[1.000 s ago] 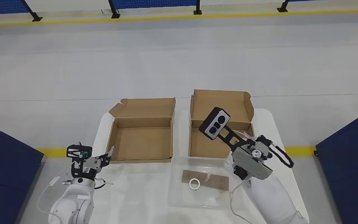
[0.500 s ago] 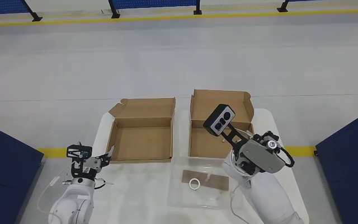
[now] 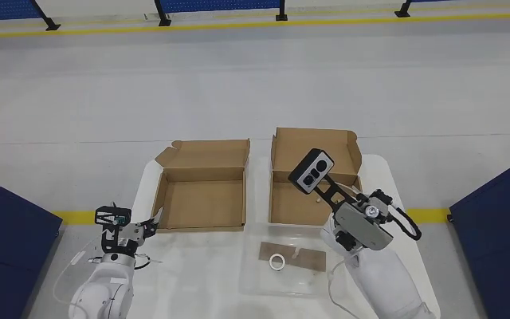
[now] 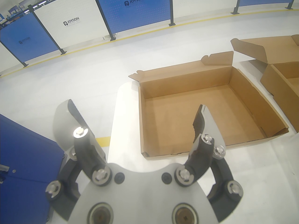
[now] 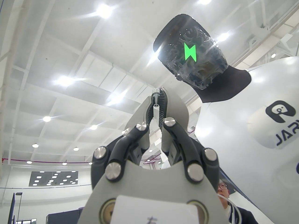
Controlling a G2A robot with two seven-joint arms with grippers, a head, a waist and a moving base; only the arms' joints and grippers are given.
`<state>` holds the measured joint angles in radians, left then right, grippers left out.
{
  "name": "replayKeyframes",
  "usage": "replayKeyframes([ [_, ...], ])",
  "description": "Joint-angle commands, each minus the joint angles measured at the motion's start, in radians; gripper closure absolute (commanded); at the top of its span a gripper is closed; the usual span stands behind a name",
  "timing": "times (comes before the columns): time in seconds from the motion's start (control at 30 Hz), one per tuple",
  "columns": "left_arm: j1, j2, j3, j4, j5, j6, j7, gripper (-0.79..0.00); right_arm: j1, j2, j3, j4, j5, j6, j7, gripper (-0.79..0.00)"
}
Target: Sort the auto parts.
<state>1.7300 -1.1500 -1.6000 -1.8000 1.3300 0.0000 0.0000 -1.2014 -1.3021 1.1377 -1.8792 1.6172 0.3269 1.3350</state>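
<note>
My right gripper (image 5: 157, 95) points up at the ceiling and is shut on a small threaded metal part (image 5: 155, 94) held between its fingertips. From above, the right arm (image 3: 362, 225) is raised over the front edge of the right cardboard box (image 3: 315, 145). At the table's left front corner my left gripper (image 4: 135, 108) stands open and holds nothing; the top view has this gripper (image 3: 142, 229) beside the left cardboard box (image 3: 203, 203). That box's floor (image 4: 198, 115) is bare. A white ring (image 3: 277, 261) lies on a brown card (image 3: 309, 257).
The brown card rests on a clear plastic sheet (image 3: 255, 281) at the table's front middle. Both boxes stand open side by side with lids folded back. Part of the right box (image 4: 285, 71) appears in the left wrist view. Blue panels flank the table.
The right arm's wrist swung a little to the right and then back, still raised over the right box. The left arm has kept still.
</note>
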Motion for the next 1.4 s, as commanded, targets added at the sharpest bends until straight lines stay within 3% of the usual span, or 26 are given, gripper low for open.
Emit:
replayKeyframes([
  [0.0,0.000,0.000,0.000,0.000,0.000,0.000,0.000,-0.785,0.000,0.000,0.000,0.000,0.000,0.000,0.000,0.000],
  [0.4,0.000,0.000,0.000,0.000,0.000,0.000,0.000,-0.785,0.000,0.000,0.000,0.000,0.000,0.000,0.000,0.000],
  [1.37,0.000,0.000,0.000,0.000,0.000,0.000,0.000,-0.785,-0.115,0.002,0.068,-0.028,-0.040,0.029,-0.023,0.000],
])
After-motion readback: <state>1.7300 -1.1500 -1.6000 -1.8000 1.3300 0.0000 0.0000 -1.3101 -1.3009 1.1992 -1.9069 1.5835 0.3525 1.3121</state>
